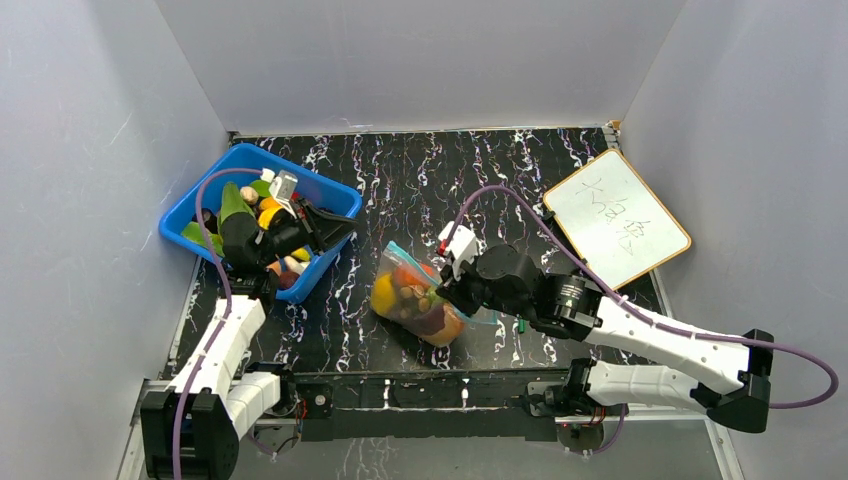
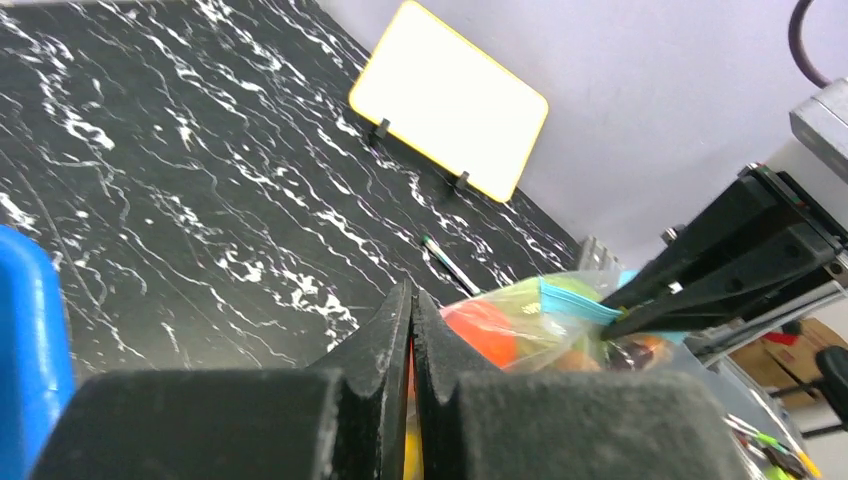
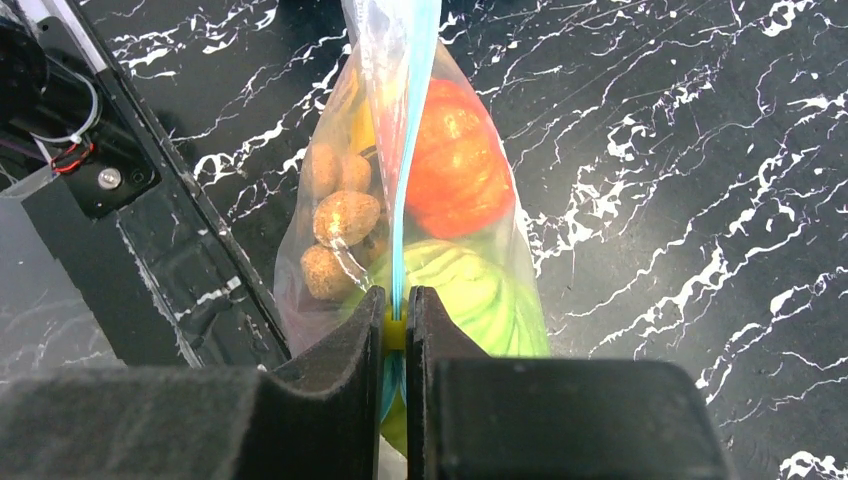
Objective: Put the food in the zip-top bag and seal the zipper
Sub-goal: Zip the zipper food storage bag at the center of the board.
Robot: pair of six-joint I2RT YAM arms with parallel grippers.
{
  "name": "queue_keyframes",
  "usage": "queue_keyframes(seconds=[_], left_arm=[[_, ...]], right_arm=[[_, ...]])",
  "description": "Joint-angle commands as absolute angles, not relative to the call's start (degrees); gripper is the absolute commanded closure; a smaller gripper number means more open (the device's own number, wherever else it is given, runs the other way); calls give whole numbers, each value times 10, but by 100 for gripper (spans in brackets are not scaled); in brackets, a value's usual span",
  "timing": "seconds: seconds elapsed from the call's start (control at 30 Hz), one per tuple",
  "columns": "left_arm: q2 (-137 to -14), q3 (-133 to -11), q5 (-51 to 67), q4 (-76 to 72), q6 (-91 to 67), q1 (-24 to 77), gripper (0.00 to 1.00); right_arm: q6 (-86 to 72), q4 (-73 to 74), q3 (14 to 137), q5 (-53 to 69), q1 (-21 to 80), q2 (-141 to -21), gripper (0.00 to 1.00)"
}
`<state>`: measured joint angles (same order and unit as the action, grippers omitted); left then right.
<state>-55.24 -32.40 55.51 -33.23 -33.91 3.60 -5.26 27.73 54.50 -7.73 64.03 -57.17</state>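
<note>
The clear zip-top bag [image 1: 415, 295] lies mid-table with food inside: an orange piece [image 3: 455, 165], a green leafy piece [image 3: 470, 290] and brown lumps [image 3: 345, 215]. My right gripper [image 3: 397, 300] is shut on the teal zipper [image 3: 408, 150], with a small yellow slider pinched between the jaws; it sits at the bag's right end [image 1: 440, 290]. My left gripper [image 1: 345, 228] hovers over the right rim of the blue bin [image 1: 330, 190], shut with nothing held [image 2: 412, 295], pointing toward the bag [image 2: 520, 325]. More food [image 1: 265, 210] lies in the bin.
A small whiteboard [image 1: 615, 215] stands at the right rear. A green pen [image 1: 521, 325] lies beside the right arm, close to the bag. Grey walls enclose the black marbled table on three sides.
</note>
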Motion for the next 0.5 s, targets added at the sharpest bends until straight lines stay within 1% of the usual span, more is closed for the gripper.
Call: queue_keyframes(seconds=[0.0,0.07,0.1,0.17,0.2,0.33,0.47], left_arm=[[-538,-338,580,-426,-322,30,100],[-523,-331,631,-465,-303,30,99],[-512,-334,656,-463,-290,31,88],[-496,-350,690,-432,-258,34,59],[-494,-361,708,-407,-240,39,55],[-502,-411,777,-283,-137,76,43],[-506,-461,771,-99,20,132,35]], right_arm=[[-51,310,578,-75,642,-564,100],[-36,308,603,-73,642,-578,100],[-29,306,617,-71,641,-587,100],[-16,308,646,-64,642,-607,100],[-11,306,658,-63,641,-618,100],[14,304,706,-37,642,-659,100],[44,291,733,-9,641,-685,100]])
